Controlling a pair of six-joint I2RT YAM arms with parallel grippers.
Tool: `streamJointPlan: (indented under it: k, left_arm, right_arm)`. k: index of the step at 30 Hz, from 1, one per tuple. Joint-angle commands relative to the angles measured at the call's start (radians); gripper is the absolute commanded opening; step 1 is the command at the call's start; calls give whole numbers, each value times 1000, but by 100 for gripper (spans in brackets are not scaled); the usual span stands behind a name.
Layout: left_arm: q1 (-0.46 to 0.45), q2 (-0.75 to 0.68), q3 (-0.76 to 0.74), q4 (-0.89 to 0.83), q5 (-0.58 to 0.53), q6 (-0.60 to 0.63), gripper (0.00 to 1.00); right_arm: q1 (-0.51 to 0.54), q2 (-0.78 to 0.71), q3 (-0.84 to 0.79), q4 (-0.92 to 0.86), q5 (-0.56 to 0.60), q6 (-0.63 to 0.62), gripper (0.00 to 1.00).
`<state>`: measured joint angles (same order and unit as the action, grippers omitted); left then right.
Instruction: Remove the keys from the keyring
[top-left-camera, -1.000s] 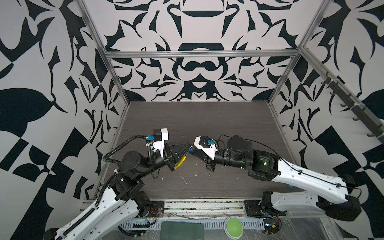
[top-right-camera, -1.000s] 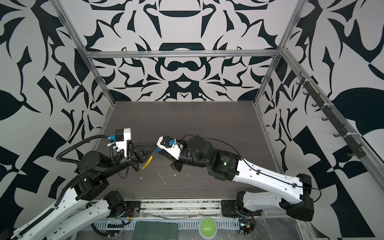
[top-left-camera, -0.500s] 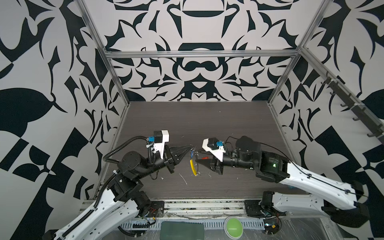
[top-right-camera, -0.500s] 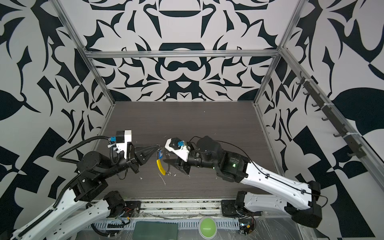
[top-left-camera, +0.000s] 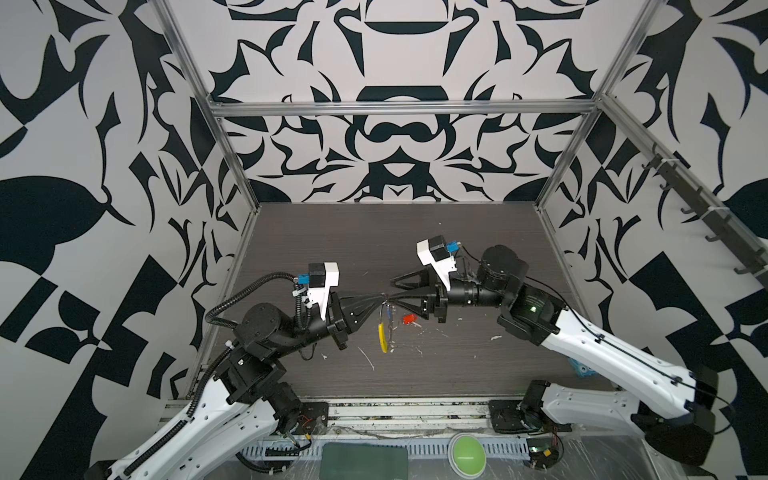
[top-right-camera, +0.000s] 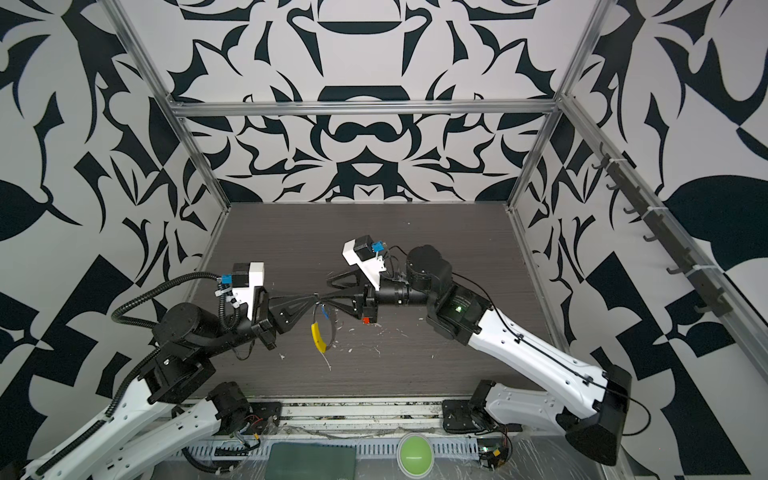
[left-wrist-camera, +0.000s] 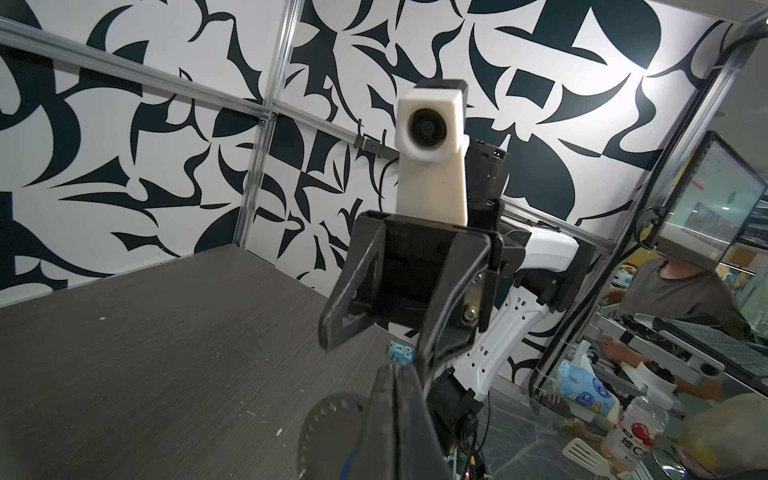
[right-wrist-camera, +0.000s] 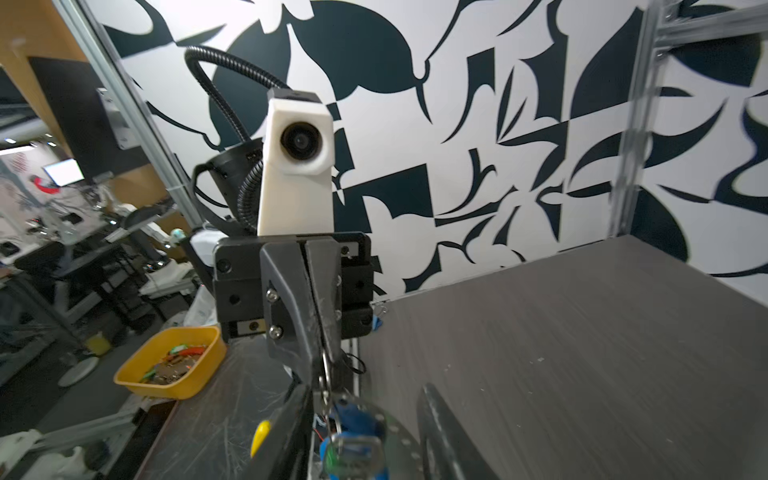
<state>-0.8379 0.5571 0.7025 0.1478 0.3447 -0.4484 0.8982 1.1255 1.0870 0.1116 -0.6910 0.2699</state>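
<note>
My left tool (top-left-camera: 381, 296) is clenched on the thin grey wire keyring (top-left-camera: 382, 338), which dangles, yellow sleeve low, over the dark desk (top-left-camera: 374, 241). The small blue-headed key (right-wrist-camera: 355, 417) hangs on it. My right tool (top-left-camera: 390, 289) is released; the small red-headed key (top-left-camera: 409, 318) lies on the desk just beneath it.

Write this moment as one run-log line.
left pincer: shut on keyring | right pincer: open | red key: on table | blue key: on keyring
</note>
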Motion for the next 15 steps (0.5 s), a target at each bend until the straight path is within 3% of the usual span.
streamJointPlan:
  k: [1,15]
  left_arm:
    - [0,-9,11,47,13,-7,0]
    - [0,-12,4,58,-1,-9,0]
  right_arm:
    - [-2,-12,19,129,-97,77,44]
    - [3,3,-15,140,-119,107,31]
